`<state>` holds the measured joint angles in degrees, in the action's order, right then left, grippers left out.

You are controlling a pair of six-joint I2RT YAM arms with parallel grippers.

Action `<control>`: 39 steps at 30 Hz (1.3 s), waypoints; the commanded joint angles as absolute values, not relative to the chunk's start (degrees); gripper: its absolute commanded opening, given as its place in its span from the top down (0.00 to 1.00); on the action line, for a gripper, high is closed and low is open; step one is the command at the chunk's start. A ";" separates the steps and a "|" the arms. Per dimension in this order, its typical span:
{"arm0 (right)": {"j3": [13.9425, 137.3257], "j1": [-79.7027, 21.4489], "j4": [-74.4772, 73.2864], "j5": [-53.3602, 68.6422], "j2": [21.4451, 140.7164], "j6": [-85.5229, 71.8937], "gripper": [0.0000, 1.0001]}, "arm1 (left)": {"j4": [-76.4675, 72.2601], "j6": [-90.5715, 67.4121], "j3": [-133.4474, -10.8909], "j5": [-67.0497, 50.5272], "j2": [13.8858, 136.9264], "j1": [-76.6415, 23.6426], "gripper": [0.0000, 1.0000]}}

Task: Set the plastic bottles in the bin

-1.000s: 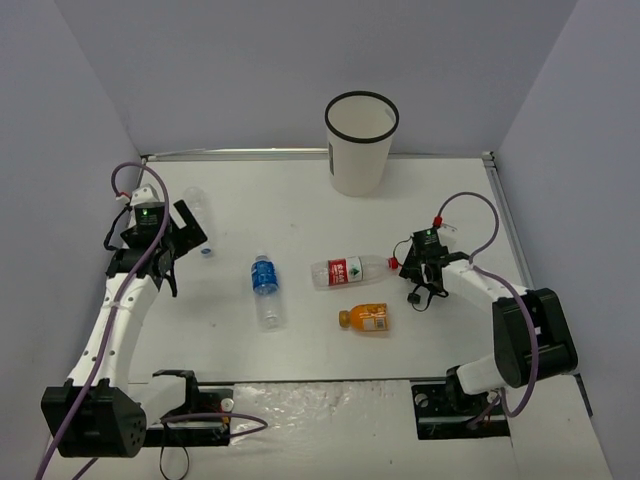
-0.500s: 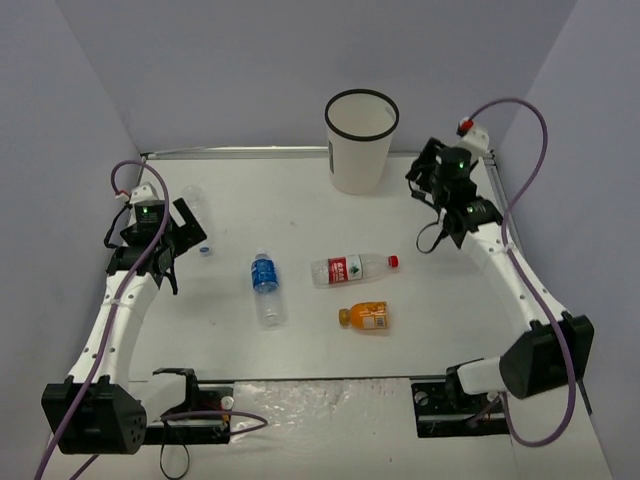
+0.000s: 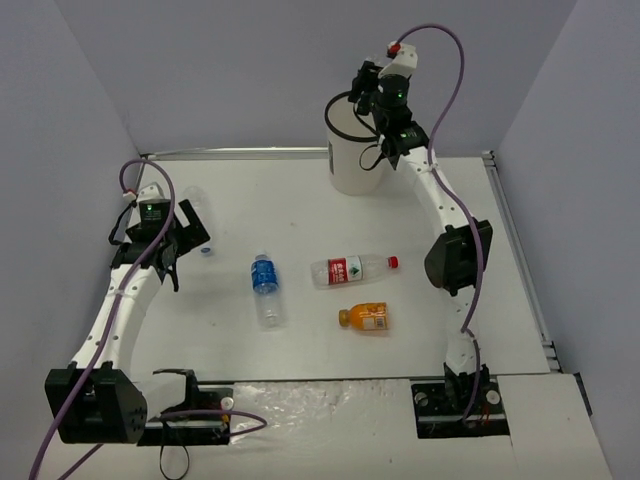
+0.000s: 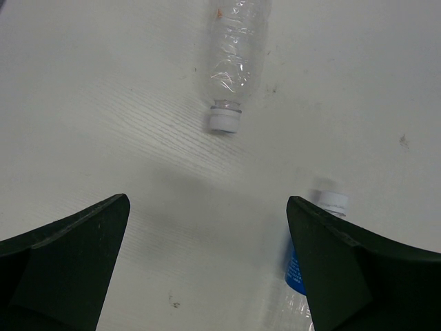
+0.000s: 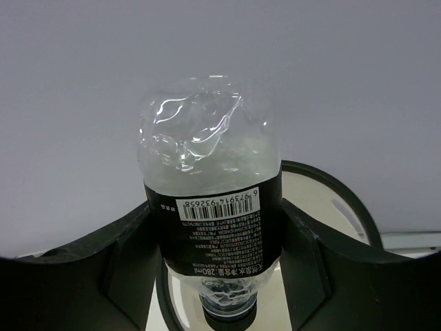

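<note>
Right tool (image 5: 217, 276) is pinching the short dark-label bottle (image 5: 210, 227), held up at the mouth of the bin (image 3: 360, 172). It seems to sit near the rim rather than centred, but the top view is too small to be sure. Released off-centre, it could clip the rim and bounce onto the table (image 3: 300, 200). Left tool (image 4: 207, 200) is spread wide, low over the table near the plain clear bottle (image 4: 234, 62). The blue-label bottle (image 3: 264, 280), red-label bottle (image 3: 350, 269) and orange bottle (image 3: 365, 318) lie mid-table.

Open-mouthed bin (image 5: 313, 200) directly below bottle (image 5: 210, 227)
</note>
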<state>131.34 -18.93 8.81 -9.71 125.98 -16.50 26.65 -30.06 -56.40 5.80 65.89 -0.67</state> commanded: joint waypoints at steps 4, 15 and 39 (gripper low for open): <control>135.68 -20.71 17.41 -10.20 128.42 -13.35 0.22 | 23.55 -28.76 -59.15 5.73 64.95 -0.26 0.03; 102.94 -24.46 26.44 -15.63 103.43 -9.76 0.00 | 24.12 -30.25 -60.52 6.97 68.19 -0.26 0.03; 47.55 -16.68 26.07 -15.64 61.66 -22.53 0.00 | 25.19 -20.72 -99.82 -5.79 116.10 7.28 0.03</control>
<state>47.26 -16.48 24.00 -16.61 67.20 -22.10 24.67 -22.54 -92.72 -4.37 112.95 7.16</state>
